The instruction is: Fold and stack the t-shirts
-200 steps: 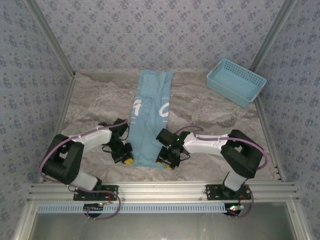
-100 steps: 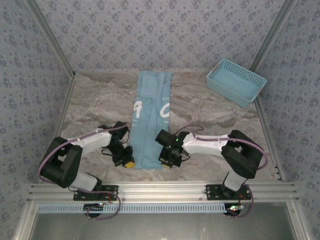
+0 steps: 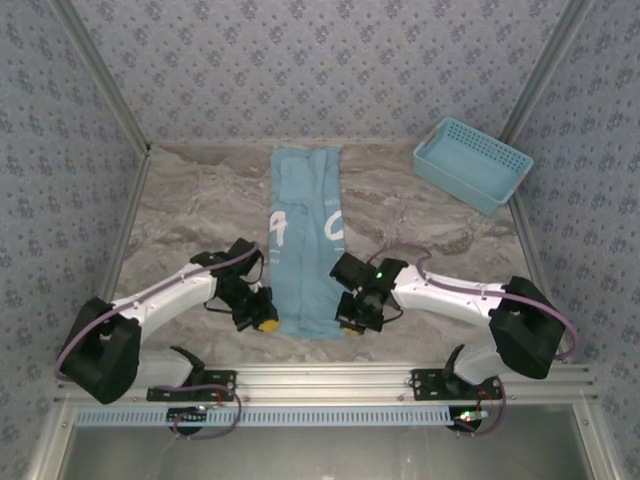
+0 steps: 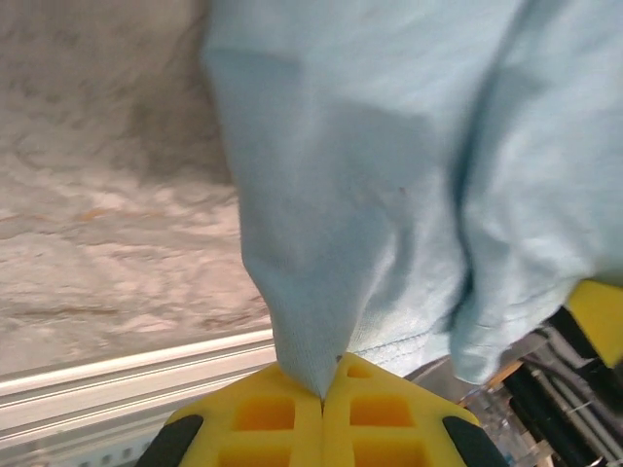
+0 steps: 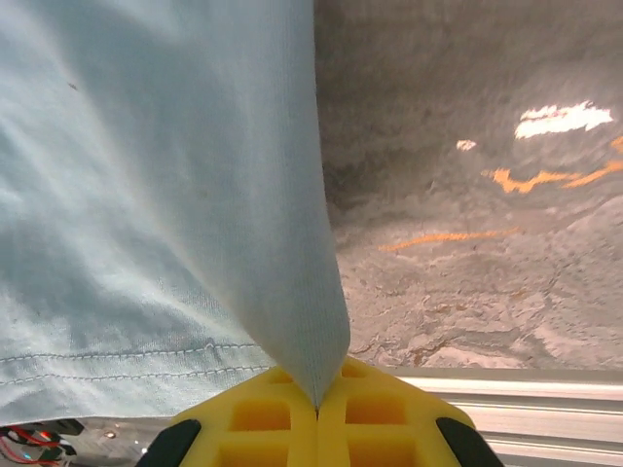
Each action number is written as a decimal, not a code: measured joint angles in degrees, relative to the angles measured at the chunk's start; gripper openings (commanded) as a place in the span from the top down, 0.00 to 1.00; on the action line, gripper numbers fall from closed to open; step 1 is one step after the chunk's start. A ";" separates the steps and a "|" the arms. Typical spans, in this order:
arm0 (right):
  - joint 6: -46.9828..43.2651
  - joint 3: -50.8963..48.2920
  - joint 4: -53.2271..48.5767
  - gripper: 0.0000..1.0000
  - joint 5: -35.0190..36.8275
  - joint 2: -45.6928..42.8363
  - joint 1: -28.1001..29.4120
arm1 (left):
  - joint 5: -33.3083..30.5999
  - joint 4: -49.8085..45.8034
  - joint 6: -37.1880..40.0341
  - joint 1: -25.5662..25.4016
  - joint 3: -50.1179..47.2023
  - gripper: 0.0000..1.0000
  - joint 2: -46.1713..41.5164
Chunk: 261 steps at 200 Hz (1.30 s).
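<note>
Below, at 6 o'clock in the left wrist view, the left gripper [image 4: 322, 394] is clenched: its yellow fingertips [image 4: 263, 413] meet with a pinched point of the t-shirt [image 4: 389, 195] between them, and the cloth rises from that pinch toward 12 o'clock in loose folds. The right gripper [image 5: 316, 404] is likewise clamped on a taut ridge of the same fabric, with a stitched hem running toward 9 o'clock just above the pads [image 5: 258, 413]. Seen from above, the left gripper [image 3: 262, 322] sits at the 7 o'clock corner of the garment's near end and the right gripper [image 3: 350, 322] at its 5 o'clock corner, the two arms reaching inward from the table's near edge. The light sky-blue t-shirt [image 3: 305, 240] lies folded into a narrow strip along the middle of the table [image 3: 190, 200], running from 12 o'clock to 6 o'clock, its far end flat on the surface. White lettering [image 3: 278, 232] shows partway along the strip, split by the central fold. A light-blue plastic basket [image 3: 472, 163] stands at about 2 o'clock, tilted against the far right corner, well apart from the shirt. The tabletop is marbled grey-beige; an aluminium rail [image 3: 320, 380] borders it at 6 o'clock.
</note>
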 measured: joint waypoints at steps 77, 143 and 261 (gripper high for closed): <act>-14.75 27.50 -7.85 1.00 -1.46 12.57 -16.15 | -4.35 1.79 -3.58 7.08 18.75 1.00 10.67; -22.69 51.12 -10.21 1.00 -3.69 34.77 -26.08 | -4.98 2.80 0.33 15.98 43.36 1.00 34.71; -28.68 58.23 -4.15 0.53 -6.40 44.89 -33.07 | -8.87 0.07 4.63 19.80 56.08 0.56 45.22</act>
